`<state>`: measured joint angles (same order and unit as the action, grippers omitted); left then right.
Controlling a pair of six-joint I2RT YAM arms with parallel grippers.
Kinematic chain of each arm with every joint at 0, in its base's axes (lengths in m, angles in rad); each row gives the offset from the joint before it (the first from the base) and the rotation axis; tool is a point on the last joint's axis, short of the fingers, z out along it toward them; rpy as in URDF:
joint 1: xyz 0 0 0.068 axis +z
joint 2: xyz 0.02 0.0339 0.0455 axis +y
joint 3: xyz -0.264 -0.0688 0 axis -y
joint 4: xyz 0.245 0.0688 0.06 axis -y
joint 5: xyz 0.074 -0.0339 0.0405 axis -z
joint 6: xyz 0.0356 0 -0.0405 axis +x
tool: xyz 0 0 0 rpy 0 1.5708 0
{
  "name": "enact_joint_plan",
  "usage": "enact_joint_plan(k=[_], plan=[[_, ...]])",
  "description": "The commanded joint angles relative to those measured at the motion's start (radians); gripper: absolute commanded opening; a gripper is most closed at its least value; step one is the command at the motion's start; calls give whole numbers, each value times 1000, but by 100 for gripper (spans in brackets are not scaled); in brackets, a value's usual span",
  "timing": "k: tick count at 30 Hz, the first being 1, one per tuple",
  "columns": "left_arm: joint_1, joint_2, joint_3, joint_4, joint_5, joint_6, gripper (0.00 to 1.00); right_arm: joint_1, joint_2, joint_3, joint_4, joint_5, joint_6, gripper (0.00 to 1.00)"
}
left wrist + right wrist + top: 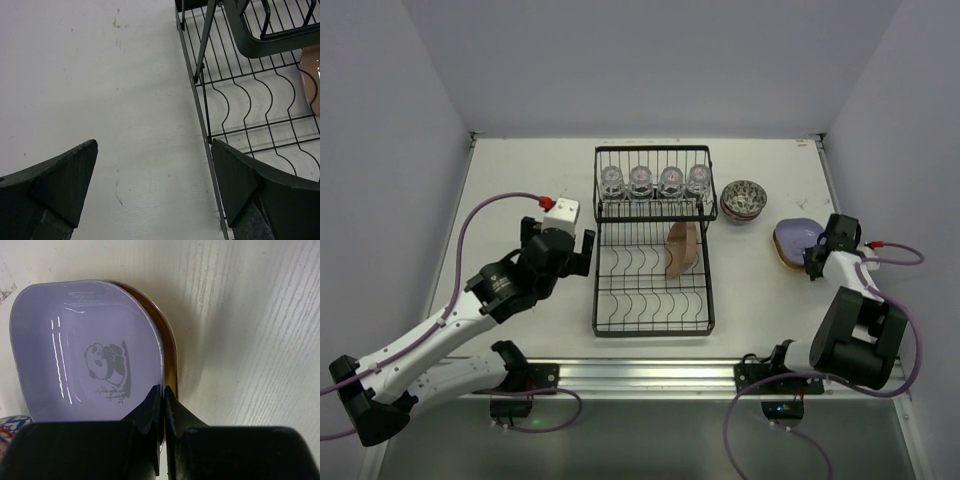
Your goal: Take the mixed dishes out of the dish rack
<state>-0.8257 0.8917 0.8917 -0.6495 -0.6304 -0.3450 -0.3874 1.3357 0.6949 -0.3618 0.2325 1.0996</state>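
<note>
The black wire dish rack (596,282) stands mid-table, with several clear glass cups (654,181) on its raised shelf. A tan plate (681,250) leans in its lower tray. Right of the rack, a purple plate (85,350) with a panda drawing lies on a yellow plate (169,352). My right gripper (164,390) is shut on the purple plate's near rim. My left gripper (155,170) hangs open over bare table at the rack's left edge (200,107), holding nothing. From above, it (568,255) sits just left of the rack.
Stacked patterned bowls (744,200) sit right of the rack's shelf, just behind the two plates (796,238). White walls close in the table on the left, back and right. A metal rail runs along the near edge.
</note>
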Motion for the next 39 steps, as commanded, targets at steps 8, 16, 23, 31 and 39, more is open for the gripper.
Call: enact_joint_plan(k=[8, 16, 23, 31, 39], plan=[[7, 4, -4, 42, 24, 8, 100, -2, -30, -8, 80, -31, 19, 40], [10, -8, 10, 77, 160, 20, 100, -2, -205, 15, 12, -87, 14, 94], [10, -28, 46, 160, 382, -96, 100, -4, -381, 113, -90, -84, -150, 99], [2, 114, -42, 496, 594, -334, 100, -2, -616, 61, -43, -618, -372, 99], [-70, 283, -71, 781, 534, -377, 97, -2, -880, -95, -32, -840, -316, 99]])
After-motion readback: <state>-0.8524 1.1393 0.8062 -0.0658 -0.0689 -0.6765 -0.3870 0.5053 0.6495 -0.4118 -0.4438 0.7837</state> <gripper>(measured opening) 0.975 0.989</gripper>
